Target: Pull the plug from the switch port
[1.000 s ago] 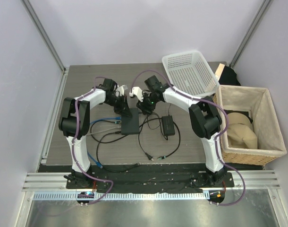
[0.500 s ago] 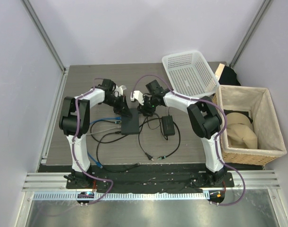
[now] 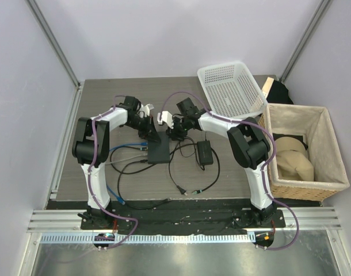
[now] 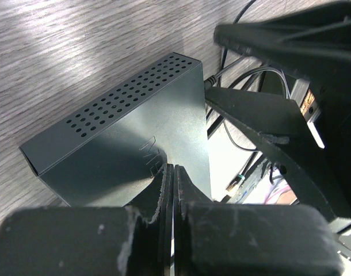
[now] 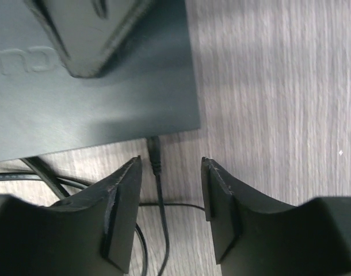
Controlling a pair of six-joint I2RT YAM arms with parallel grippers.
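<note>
Your table [image 3: 135, 98] is the grey wood-grain slab filling the middle of the top view. There's a wicker basket [image 3: 305, 185] off its right edge and a white mesh basket [image 3: 230, 86] sitting tilted at the upper right.

Both arms come up from the bottom of the frame with elbows pushed outward, then fold inward so the wrists nearly meet at centre. The left arm [image 3: 92, 144] and right arm [image 3: 250, 146] make a rough arch over the switch box [image 3: 160, 152].

That box lies flat just left of centre. It's dark grey, and one side is perforated, which you can see in the left wrist view. The smaller power brick [image 3: 205, 153] sits to its right, apart from it, and black cables [image 3: 181, 172] loop down toward the bottom of the frame.

Your left gripper [image 4: 171, 175] is clamped closed on nothing, fingers pressed together, with the tips down against the top face of the box.

Your right gripper [image 5: 167, 167] is spread wide, with one finger on each side of the plug [image 5: 155, 150]. It isn't touching the plug as far as the right wrist view shows.

The plug is seated in the switch port [image 5: 153, 138], which is on the box's edge near a corner. That puts it at centre of the right wrist view and at the box's upper-right end in the top view. Its thin black lead runs down between the fingers.
</note>
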